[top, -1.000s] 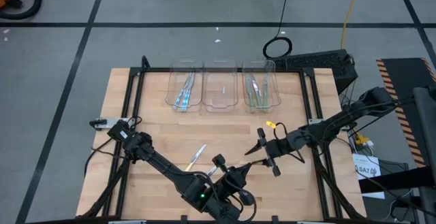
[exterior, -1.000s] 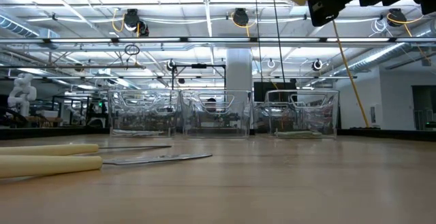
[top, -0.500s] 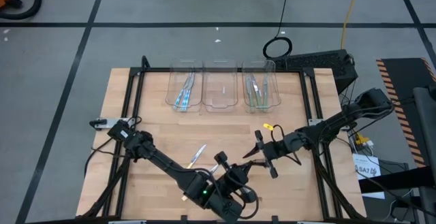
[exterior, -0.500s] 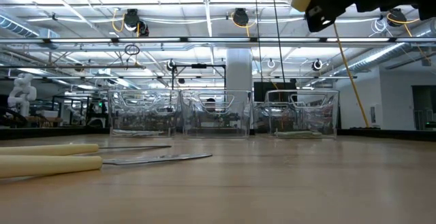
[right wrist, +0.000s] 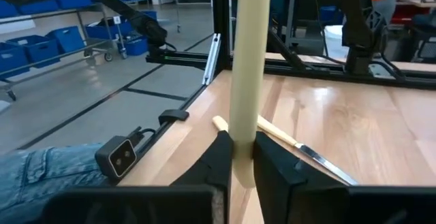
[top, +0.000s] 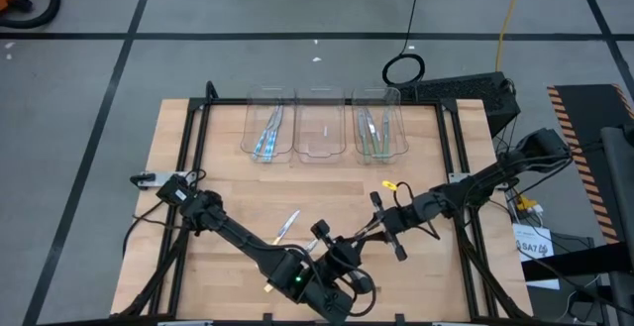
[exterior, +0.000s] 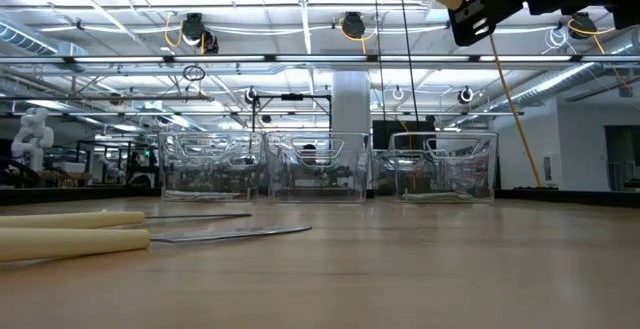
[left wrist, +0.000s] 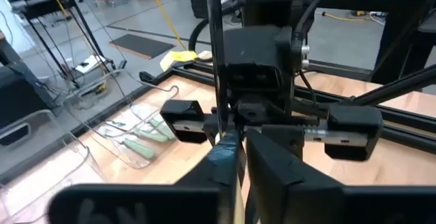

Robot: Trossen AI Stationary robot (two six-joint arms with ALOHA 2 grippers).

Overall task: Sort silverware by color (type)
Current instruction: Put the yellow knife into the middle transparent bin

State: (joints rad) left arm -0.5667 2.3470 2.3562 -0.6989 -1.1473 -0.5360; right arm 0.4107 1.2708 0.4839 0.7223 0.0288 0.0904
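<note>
Pale yellow is the handle your right gripper (right wrist: 236, 157) is pinched on: in the right wrist view a pale-yellow-handled utensil (right wrist: 245, 60) stands upright between its two dark fingers (right wrist: 219, 159), which press on it from both sides. In the high view you find that right gripper (top: 374, 229) at lower centre-right of the frame, meeting your left gripper (top: 332, 242) just left of it near the bottom centre. In the left wrist view the left gripper (left wrist: 240, 157) has its fingers (left wrist: 221, 157) nearly together around a slim strip that runs up between them toward the right gripper; you cannot tell from that view which part of the utensil it is. Another yellow-handled utensil (top: 285, 227) lies loose on the wooden table (top: 228, 187), at lower centre-left of the high view, and the low view shows two pale yellow handles (exterior: 70, 237) lying at its left edge. At the top of the table three clear bins stand in a row: the left bin (top: 268, 131) holds blue-handled utensils (top: 267, 138), the middle bin (top: 321, 131) looks bare, and the right bin (top: 377, 131) holds green-handled utensils (top: 372, 136).
</note>
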